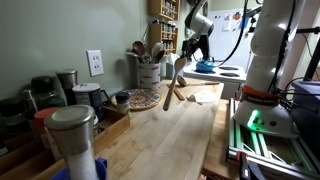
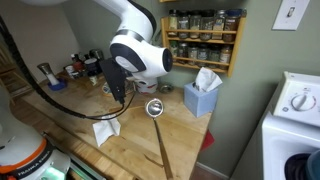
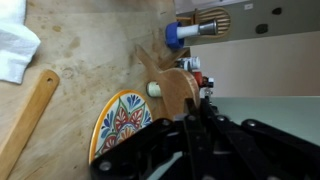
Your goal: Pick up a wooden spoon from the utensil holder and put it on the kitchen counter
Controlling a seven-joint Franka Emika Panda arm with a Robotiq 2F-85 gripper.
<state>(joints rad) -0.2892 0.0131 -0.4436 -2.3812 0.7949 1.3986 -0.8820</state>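
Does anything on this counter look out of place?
A crumpled white napkin lies loose on the kitchen counter near the tool. The wooden spoon also slants oddly, bowl end up; the gripper holds it up.

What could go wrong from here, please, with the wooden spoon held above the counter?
The wooden spoon is held up in the gripper above the kitchen counter, so opening the gripper might let it fall. The gripper is closed on the spoon's bowl, well above the white cloth; a sideways move could knock the spoon against something.
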